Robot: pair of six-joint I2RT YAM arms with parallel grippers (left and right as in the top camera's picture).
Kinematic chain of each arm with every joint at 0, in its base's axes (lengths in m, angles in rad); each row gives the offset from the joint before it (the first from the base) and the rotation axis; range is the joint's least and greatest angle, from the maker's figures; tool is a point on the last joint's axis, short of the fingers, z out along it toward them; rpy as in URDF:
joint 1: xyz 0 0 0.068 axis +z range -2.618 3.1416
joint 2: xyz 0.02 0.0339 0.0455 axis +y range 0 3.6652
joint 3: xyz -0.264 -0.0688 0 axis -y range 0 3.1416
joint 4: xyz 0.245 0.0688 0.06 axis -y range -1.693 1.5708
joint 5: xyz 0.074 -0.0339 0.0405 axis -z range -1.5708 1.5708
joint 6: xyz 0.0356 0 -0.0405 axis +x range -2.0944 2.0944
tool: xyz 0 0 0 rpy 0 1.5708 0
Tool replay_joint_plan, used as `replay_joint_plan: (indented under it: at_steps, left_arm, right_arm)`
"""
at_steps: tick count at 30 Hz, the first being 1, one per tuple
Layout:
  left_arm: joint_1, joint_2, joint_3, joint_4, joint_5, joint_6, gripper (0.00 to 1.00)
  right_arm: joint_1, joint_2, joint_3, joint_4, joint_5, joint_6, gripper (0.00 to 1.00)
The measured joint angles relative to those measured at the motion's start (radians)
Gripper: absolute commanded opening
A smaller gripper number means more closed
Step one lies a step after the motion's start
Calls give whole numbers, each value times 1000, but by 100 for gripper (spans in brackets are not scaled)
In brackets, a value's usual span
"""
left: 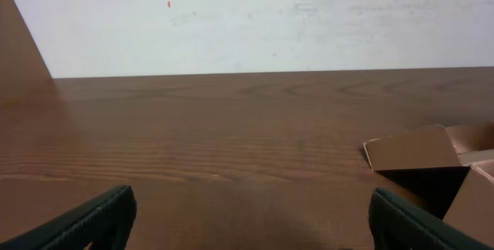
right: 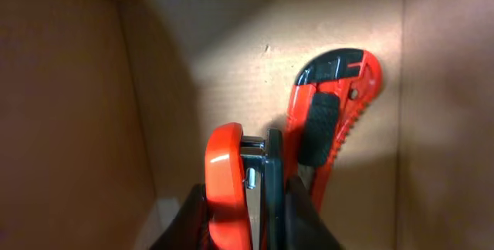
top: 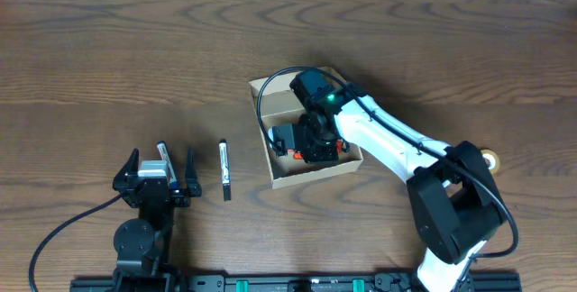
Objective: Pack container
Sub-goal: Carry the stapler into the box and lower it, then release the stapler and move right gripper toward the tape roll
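The container (top: 279, 103), a small open tan cardboard box, sits on the wooden tabletop (top: 108, 49) with the right arm reaching down into it. Inside, a red-and-black utility cutter (right: 332, 119) already lies flat on the box floor against the far right wall. Just beside it, the right pincer (right: 251, 204) is closed narrowly on a red-and-black stapler, held on edge and low over the floor. By my reading, the step in hand is setting this stapler in. The next move calls for parting the jaws just enough to let it drop beside the cutter, then lifting straight up clear of the walls. Outside the container, to its left, a pen (top: 224, 170) waits on the tabletop, likely the next item. Farther left, the left pincer (left: 251, 215) is spread wide and holds nothing.
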Motion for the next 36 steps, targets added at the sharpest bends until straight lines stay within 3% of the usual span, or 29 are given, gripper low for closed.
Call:
replay_joint_plan:
  at_steps: [2,8,15,18,20,27,33,36]
  left_arm:
    - [0,0,0,0,0,0,95]
    - [0,0,0,0,0,0,95]
    - [0,0,0,0,0,0,95]
    - [0,0,0,0,0,0,95]
    - [0,0,0,0,0,0,95]
    - [0,0,0,0,0,0,95]
    - [0,0,0,0,0,0,95]
    - [0,0,0,0,0,0,95]
  right_arm:
    - [0,1,1,11,-5,3,28]
    - [0,1,21,8,-6,40,29]
    - [-13,-41,120,8,-8,221,32]
    - [-56,-103,165,10,-13,384,44]
    - [-97,-146,183,5,-10,507,66]
    - [-285,-233,199,-94,-43,753,68]
    - [-299,-229,197,-122,-45,803,70]
    - [-299,-229,197,-121,-31,812,67]
